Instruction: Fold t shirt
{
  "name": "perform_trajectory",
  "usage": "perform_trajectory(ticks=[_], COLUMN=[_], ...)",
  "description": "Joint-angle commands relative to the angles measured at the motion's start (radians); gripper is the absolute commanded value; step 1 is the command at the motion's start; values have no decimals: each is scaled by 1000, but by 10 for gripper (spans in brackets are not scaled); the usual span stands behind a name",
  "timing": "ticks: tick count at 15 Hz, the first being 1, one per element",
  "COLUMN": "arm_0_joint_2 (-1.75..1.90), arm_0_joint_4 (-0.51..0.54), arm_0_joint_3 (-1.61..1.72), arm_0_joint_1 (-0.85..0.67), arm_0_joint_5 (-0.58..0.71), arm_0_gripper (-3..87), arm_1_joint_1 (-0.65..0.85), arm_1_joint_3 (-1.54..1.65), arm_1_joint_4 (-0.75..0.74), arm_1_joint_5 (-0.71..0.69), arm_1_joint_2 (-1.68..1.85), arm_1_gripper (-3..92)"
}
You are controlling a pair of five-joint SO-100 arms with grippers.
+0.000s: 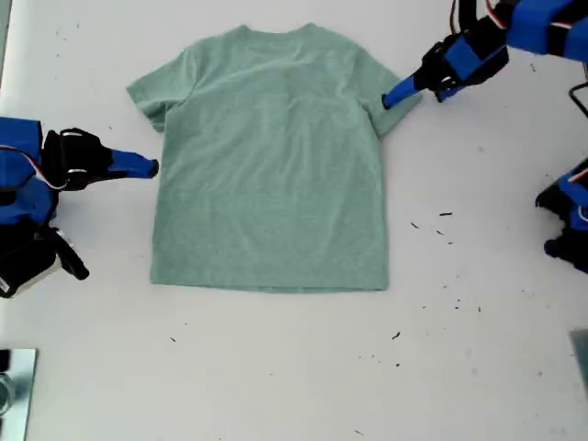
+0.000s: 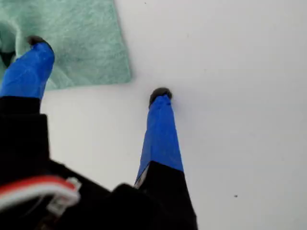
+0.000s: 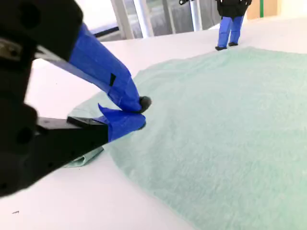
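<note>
The pale green t shirt (image 1: 271, 165) lies flat and spread out on the white table, neck toward the far side. My first gripper (image 1: 393, 96) is at the sleeve on the exterior view's right. It is open, with one fingertip (image 2: 36, 42) over the sleeve corner (image 2: 81, 33) and the other on bare table. My second gripper (image 1: 152, 168) reaches in from the exterior view's left to the shirt's side edge below the other sleeve. Its jaws (image 3: 142, 112) are shut at that hem (image 3: 225, 129), and I see no cloth pinched between them.
The white table (image 1: 276, 367) carries small dark specks at the exterior view's lower right. More blue and black arm parts (image 1: 570, 220) sit at that view's right edge. A metal object (image 1: 14, 386) shows at its bottom left corner.
</note>
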Motion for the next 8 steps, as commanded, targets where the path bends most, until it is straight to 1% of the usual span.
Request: perform_trajectory(ticks=[1, 2, 3, 4, 5, 6, 8], arm_0_joint_2=[8, 8, 8, 8, 8, 8, 8], arm_0_joint_4=[-20, -20, -20, -20, -20, -20, -20], arm_0_joint_3=[11, 11, 11, 11, 11, 11, 11], arm_0_joint_1=[-9, -9, -9, -9, -9, -11, -14], arm_0_joint_5=[11, 11, 12, 14, 17, 21, 28], arm_0_gripper=[-2, -2, -2, -2, -2, -2, -2], arm_1_joint_1=[23, 23, 25, 14, -2, -14, -32], arm_1_joint_3=[-37, -57, -83, -118, -169, -227, -287], arm_1_joint_4=[-44, -38, -18, 5, 38, 91, 117], arm_1_joint_5=[-15, -17, -17, -25, -26, -32, -35], arm_1_joint_2=[-58, -101, -164, -236, -308, -345, -390], arm_1_gripper=[342, 292, 205, 143, 95, 79, 65])
